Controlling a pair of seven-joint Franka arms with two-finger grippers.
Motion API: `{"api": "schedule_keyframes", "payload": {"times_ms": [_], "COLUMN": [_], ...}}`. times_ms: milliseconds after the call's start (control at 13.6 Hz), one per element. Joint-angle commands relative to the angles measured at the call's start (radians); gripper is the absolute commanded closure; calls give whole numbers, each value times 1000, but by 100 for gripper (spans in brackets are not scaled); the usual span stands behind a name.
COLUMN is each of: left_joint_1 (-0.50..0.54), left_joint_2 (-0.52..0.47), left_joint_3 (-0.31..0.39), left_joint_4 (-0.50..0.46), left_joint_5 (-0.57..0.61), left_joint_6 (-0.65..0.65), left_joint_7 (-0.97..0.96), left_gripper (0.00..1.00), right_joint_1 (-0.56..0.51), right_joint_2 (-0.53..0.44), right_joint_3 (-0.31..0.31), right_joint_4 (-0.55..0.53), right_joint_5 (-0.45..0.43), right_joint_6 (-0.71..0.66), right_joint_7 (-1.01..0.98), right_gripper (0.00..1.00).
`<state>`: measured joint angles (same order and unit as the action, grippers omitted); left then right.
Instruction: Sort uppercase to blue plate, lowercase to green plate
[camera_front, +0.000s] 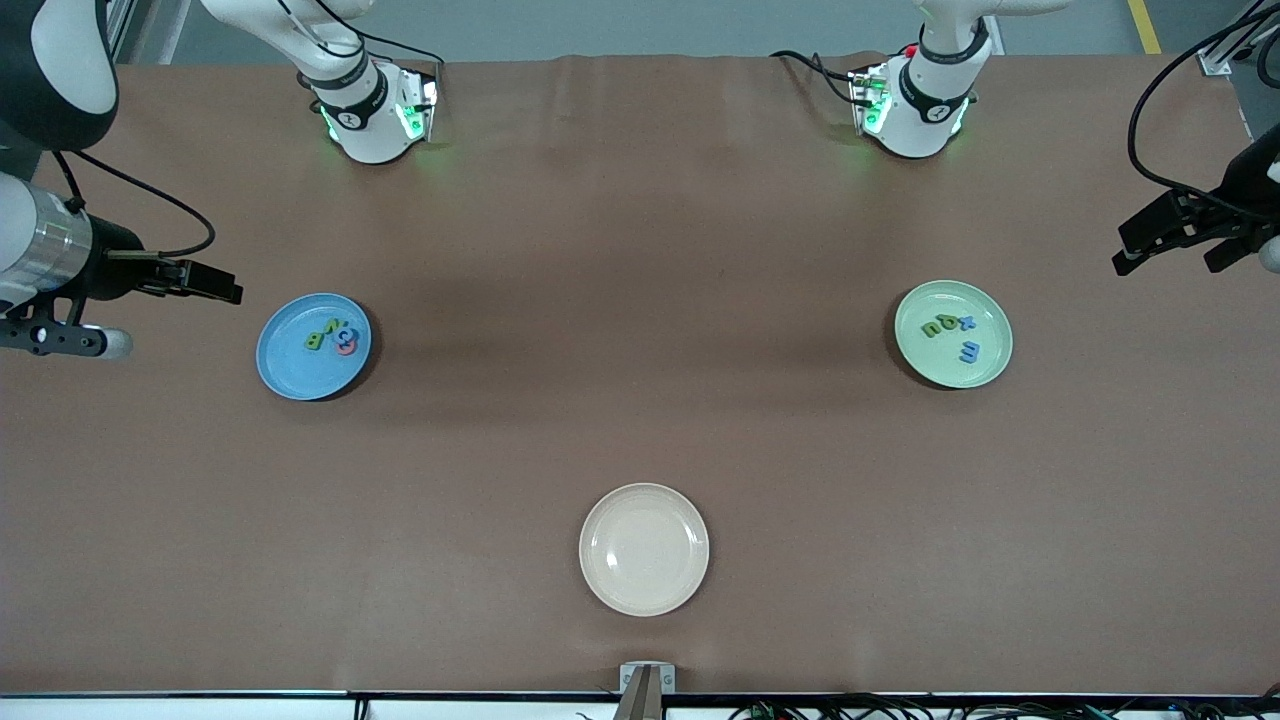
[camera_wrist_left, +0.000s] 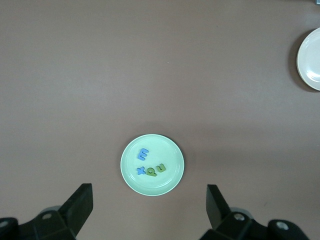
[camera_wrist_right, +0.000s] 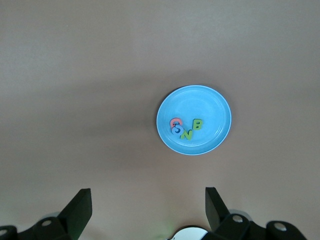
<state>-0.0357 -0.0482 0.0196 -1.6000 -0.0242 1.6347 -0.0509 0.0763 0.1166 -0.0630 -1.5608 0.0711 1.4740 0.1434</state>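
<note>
The blue plate (camera_front: 290, 372) lies toward the right arm's end and holds the uppercase letters: green B (camera_front: 315, 341), green N (camera_front: 336, 327), and pink-red Q with blue C (camera_front: 347, 344) overlapping. They also show in the right wrist view (camera_wrist_right: 187, 130). The green plate (camera_front: 940, 367) lies toward the left arm's end and holds the lowercase letters: green u (camera_front: 930, 327), green p (camera_front: 948, 321), blue t (camera_front: 966, 322), blue m (camera_front: 968, 351). They also show in the left wrist view (camera_wrist_left: 150, 167). My right gripper (camera_front: 225, 288) and left gripper (camera_front: 1168, 250) hang open and empty, high above the table's ends.
A cream-white plate (camera_front: 644, 549) lies empty near the table's front edge, midway between the arms; its edge shows in the left wrist view (camera_wrist_left: 310, 60). Brown table surface (camera_front: 640, 300) stretches between the plates.
</note>
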Motion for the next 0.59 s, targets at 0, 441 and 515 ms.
{"api": "schedule_keyframes", "payload": {"times_ms": [0, 441, 515], "left_joint_1": [5, 3, 3], "left_joint_2": [-10, -13, -15], "left_joint_3": [0, -1, -1], "left_joint_4": [2, 2, 2], "left_joint_5": [-13, -13, -13], "left_joint_6": [2, 1, 1], "left_joint_7": [28, 26, 28], "left_gripper": [0, 0, 0], "right_joint_1": [0, 0, 0], "right_joint_2": [17, 9, 8], "right_joint_3": [2, 3, 3], "right_joint_4": [28, 27, 27], "right_joint_5": [-19, -17, -17], "right_joint_6": [-9, -24, -34], "right_joint_7": [-5, -2, -2], "right_gripper": [0, 0, 0]}}
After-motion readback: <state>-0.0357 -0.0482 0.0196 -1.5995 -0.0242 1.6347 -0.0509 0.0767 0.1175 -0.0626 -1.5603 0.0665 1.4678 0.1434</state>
